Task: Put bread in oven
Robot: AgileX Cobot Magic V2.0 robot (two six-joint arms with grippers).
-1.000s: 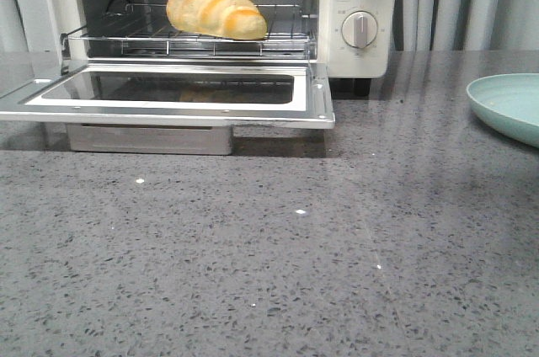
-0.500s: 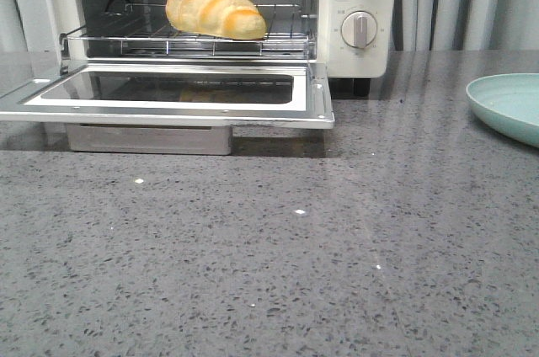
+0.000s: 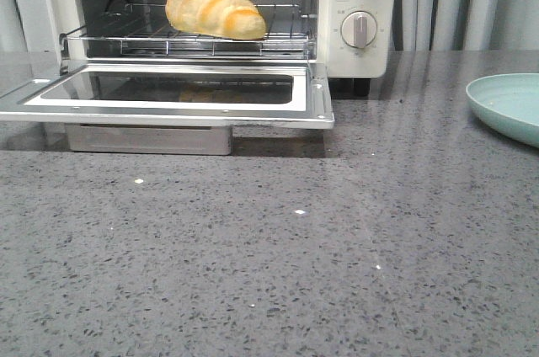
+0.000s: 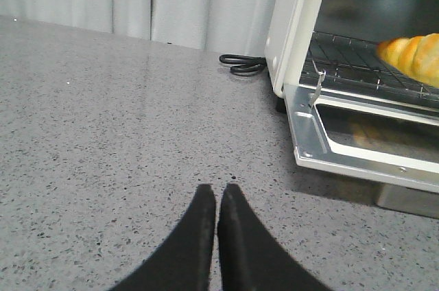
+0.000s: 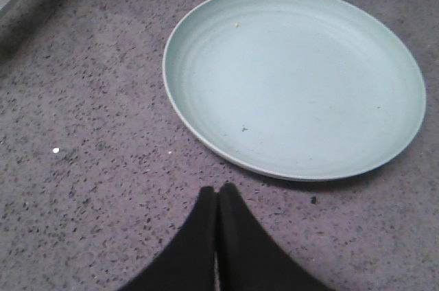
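The bread [image 3: 215, 8] lies on the wire rack [image 3: 189, 37] inside the oven [image 3: 354, 12], well apart from both grippers, neither of which shows in the front view. In the left wrist view the left gripper [image 4: 217, 198] hovers over bare grey counter [image 4: 103, 133], its two black fingers pressed together with nothing between them; the bread [image 4: 413, 56] sits beyond it and off to one side, past the corner of the lowered door [image 4: 357, 147], only its near end in frame. The right gripper [image 5: 217, 198] is likewise clenched and empty, its tips just short of the rim of a pale green plate [image 5: 295, 82] that rests on the counter; the bread does not show in that view. From the front, the bread's long axis runs roughly side to side along the rack, somewhat angled. Its fatter, rounded end is toward the oven's left wall and sits higher. The narrower end points right, toward the knob [image 3: 360, 29] panel, and slopes down to the rack. Pale stripes cross its browned top. The door is folded down flat and open, its glass window facing up, with the bread above and behind it. A black cord [image 4: 241, 63] lies on the counter beside the oven's outer wall.
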